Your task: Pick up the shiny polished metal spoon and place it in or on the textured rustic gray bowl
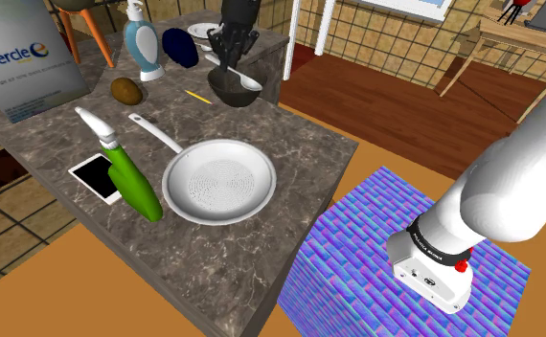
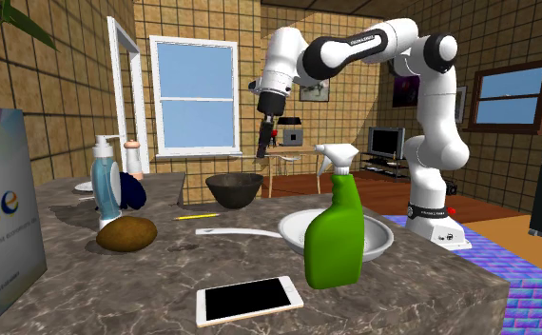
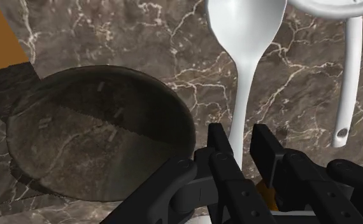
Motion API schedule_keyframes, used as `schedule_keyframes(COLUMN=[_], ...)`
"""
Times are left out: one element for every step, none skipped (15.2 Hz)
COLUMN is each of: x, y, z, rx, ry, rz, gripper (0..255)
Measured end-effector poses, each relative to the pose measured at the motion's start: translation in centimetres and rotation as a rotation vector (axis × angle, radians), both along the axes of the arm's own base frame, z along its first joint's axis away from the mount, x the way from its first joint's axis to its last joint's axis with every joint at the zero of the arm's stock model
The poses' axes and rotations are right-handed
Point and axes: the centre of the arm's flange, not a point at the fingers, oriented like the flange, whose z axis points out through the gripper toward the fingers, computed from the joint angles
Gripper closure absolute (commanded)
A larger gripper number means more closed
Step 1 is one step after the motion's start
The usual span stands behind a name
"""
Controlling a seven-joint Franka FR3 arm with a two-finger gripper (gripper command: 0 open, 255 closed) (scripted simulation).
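Gripper (image 3: 241, 137) pinching the white spoon (image 3: 244, 38) by its handle beside the dark bowl (image 3: 97, 127); early release would likely drop it onto the worktop (image 3: 174, 51)

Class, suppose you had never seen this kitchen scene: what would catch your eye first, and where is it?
The black gripper stands out first, shut on the handle of a pale spoon, held near the dark bowl at the counter's far end in the shoulder view. Next come the bright green spray bottle and the white pan, side by side nearer the stand, with a phone beside the bottle.
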Motion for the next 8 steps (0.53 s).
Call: schedule_keyframes(x=[0.9,1.8,2.8,3.9,5.0,6.1,7.4,8.3], y=[-0.9,-1.7,-2.6,-3.5,-4.1,-4.8,-5.4,-6.5], z=[0.0,0.3,0.5,0.5,0.7,0.7,0.9,0.7], rx=[0.0,0.0,0.0,0.0,0.0,0.0,0.0,0.0], ry=[0.0,0.0,0.0,-0.001,0.0,0.0,0.0,0.0], rz=[0.0,0.0,0.0,0.0,0.0,0.0,0.0,0.0], gripper=[255,255,255,255,255,255,255,255])
